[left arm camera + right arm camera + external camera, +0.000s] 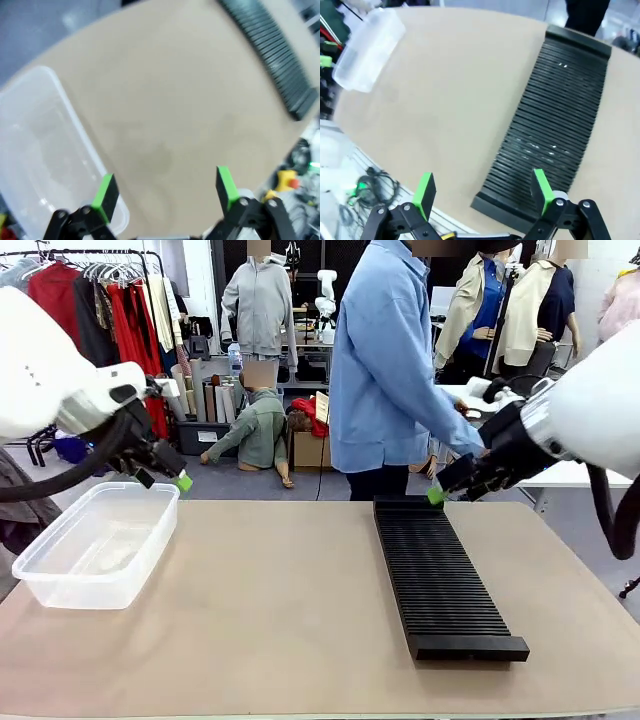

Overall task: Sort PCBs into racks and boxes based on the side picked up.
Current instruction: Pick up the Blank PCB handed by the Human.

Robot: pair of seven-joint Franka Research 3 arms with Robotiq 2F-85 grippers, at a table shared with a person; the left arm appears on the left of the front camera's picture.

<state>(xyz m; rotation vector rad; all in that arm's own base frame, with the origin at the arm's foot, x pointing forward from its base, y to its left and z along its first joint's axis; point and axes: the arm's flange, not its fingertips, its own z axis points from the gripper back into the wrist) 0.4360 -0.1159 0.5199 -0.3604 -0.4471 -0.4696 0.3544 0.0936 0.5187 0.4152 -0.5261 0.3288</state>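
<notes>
While both arms hover off the table (280,620), the left gripper (165,185) stands spread and empty above the clear tub (68,590) at table left. Likewise spread and empty, the right gripper (483,184) hangs over the far end of the black slotted rack (440,575), right of centre.

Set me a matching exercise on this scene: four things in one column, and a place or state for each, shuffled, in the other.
Column one
1. clear tub
2. black rack
3. left tool
4. right tool

Column two
a. open, by the rack's far end
b. empty, on the left side of the table
c. open, near the tub's far corner
d. slots empty, lying on the table's right half

Pairs: 1-b, 2-d, 3-c, 4-a
</notes>
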